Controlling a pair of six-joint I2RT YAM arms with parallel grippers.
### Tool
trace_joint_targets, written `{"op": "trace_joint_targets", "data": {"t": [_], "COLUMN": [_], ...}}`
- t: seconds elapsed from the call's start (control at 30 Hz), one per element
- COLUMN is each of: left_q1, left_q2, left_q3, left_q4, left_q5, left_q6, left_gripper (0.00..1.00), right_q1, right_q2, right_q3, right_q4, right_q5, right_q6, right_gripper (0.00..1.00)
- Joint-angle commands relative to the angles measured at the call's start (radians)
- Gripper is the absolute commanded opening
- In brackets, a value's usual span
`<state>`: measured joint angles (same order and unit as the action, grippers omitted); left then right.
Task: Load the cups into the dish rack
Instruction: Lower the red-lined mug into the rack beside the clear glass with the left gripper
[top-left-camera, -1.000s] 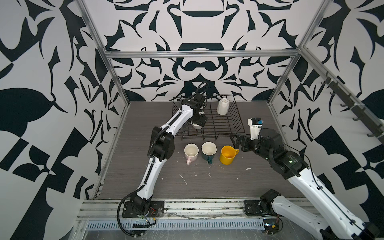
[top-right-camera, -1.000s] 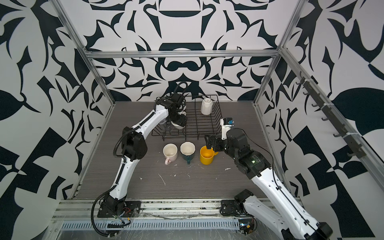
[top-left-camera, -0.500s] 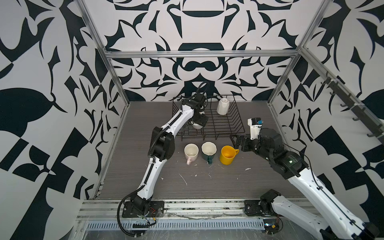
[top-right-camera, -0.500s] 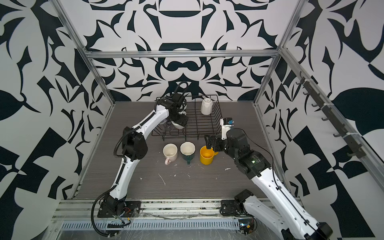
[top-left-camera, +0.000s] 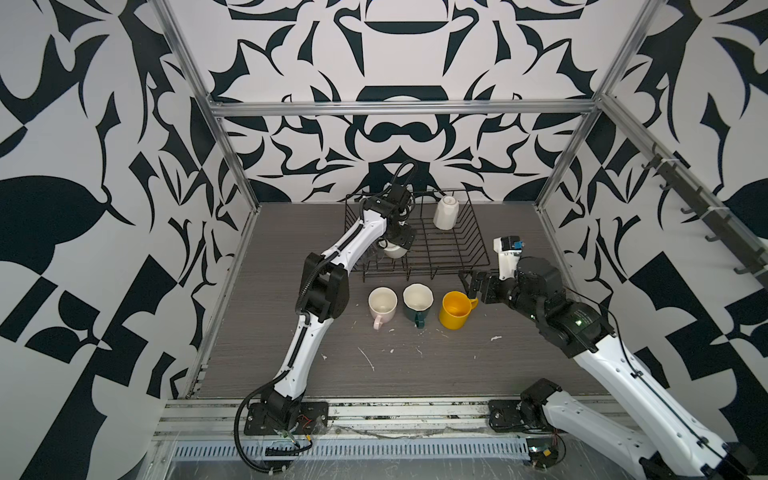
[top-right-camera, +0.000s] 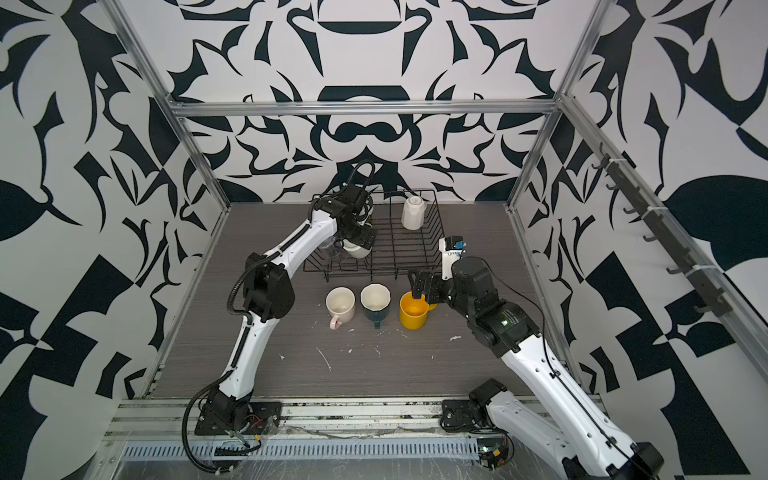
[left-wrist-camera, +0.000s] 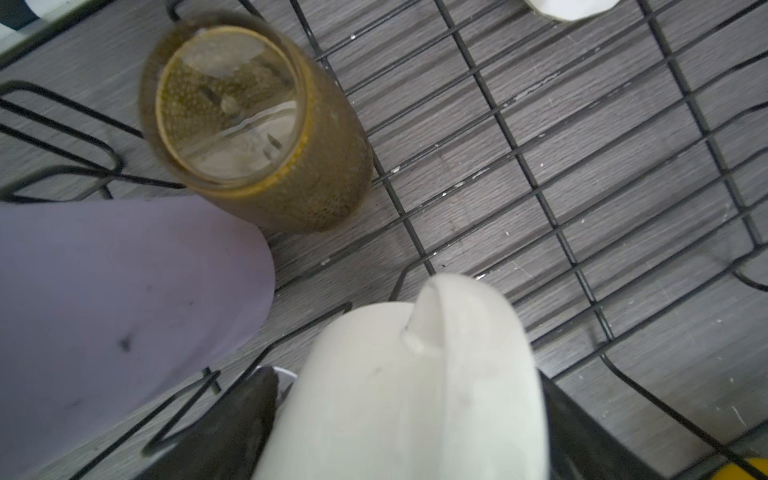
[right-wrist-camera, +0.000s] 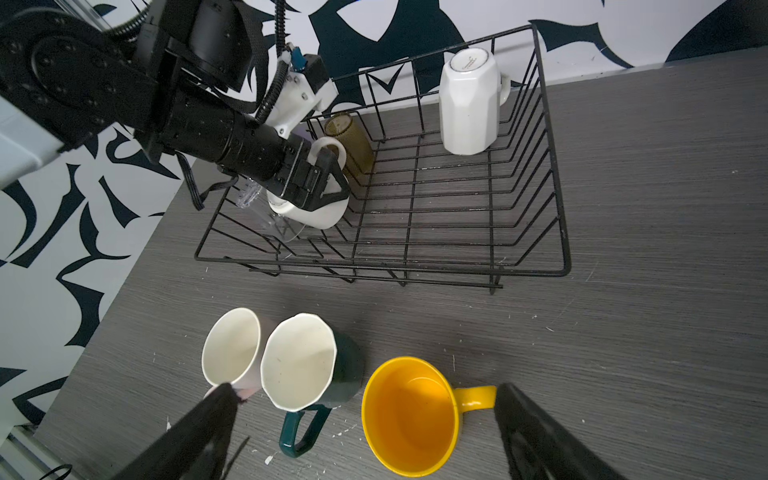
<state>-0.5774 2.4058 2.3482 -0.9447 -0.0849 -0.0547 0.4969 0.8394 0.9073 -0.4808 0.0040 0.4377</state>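
The black wire dish rack (top-left-camera: 478, 232) (right-wrist-camera: 552, 166) holds an upturned white faceted mug (top-left-camera: 445, 213) (right-wrist-camera: 469, 112), an olive glass (left-wrist-camera: 249, 124), a lilac tumbler (left-wrist-camera: 104, 299) and a clear glass (right-wrist-camera: 266, 212). My left gripper (left-wrist-camera: 407, 378) (top-left-camera: 397, 245) is inside the rack, its fingers open on both sides of a tilted cream mug (left-wrist-camera: 407, 407) (right-wrist-camera: 311, 214). In front of the rack stand a pink mug (top-left-camera: 382, 303), a dark green mug (top-left-camera: 417, 301) and a yellow mug (top-left-camera: 455, 309) (right-wrist-camera: 409, 419). My right gripper (right-wrist-camera: 365, 432) (top-left-camera: 471, 284) hovers open well above the yellow mug's handle side.
Upright divider wires (left-wrist-camera: 62, 137) crowd the rack's left end around the glasses. White chips (top-left-camera: 368, 359) litter the grey table in front of the mugs. Patterned walls and metal frame posts (top-left-camera: 561, 166) close in the sides and back.
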Motion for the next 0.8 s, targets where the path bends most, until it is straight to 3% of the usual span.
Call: {"op": "trace_joint_targets", "data": {"t": [0.0, 0.27, 0.77], "left_q1": [-0.004, -0.011, -0.080], "left_q2": [-0.051, -0.075, -0.163], "left_q3": [-0.031, -0.050, -0.181], "left_q4": [0.019, 0.038, 0.126], "left_q5": [0.029, 0.081, 0.073], "left_q6": [-0.006, 0.003, 0.233], "left_gripper": [0.79, 0.76, 0.79], "right_q1": [-0.003, -0.005, -0.007], "right_q2": [0.000, -0.002, -0.020], "right_q3": [0.008, 0.008, 0.003], "right_q4": [0.041, 0.039, 0.032], "right_q5": [-0.005, -0.005, -0.004], "right_q6": [-0.007, -0.007, -0.006], "right_gripper": [0.98, 0.98, 0.98]}}
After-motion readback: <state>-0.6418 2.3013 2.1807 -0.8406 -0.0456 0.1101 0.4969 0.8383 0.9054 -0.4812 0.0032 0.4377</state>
